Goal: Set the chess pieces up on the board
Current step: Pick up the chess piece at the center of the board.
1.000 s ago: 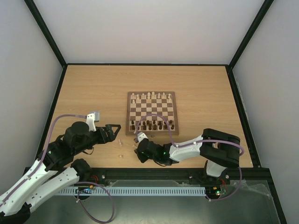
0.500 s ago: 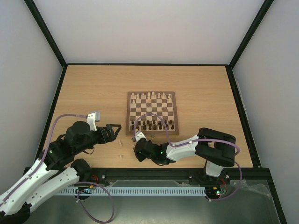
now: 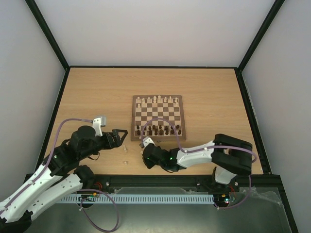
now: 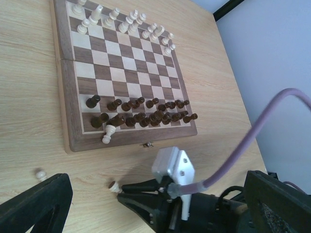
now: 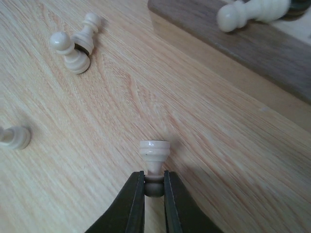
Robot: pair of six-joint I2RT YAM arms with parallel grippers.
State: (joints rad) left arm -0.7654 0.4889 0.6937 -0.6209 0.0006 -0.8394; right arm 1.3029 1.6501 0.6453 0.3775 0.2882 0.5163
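The board [image 3: 158,118] carries cream chess pieces [image 3: 158,100] along its far row and dark ones along its near row. My right gripper [image 3: 143,156] is low over the table by the board's near left corner. In the right wrist view my right gripper [image 5: 154,187] is shut on the head of a cream pawn [image 5: 154,151], base pointing away. My left gripper [image 3: 118,136] is wide open and empty, left of the board. Its fingers [image 4: 35,203] frame the left wrist view. A cream pawn [image 4: 108,135] lies on the board's [image 4: 73,92] near border.
Loose cream pawns lie on the table left of my right gripper: a pair [image 5: 74,44] and a single one [image 5: 14,137]. Two of them show in the top view [image 3: 125,149]. The board's clasp [image 4: 148,144] faces the arms. Black frame rails bound the table.
The right arm's elbow has swung out to the right and its gripper has shifted slightly with the pawn. The left gripper has edged a little toward the board.
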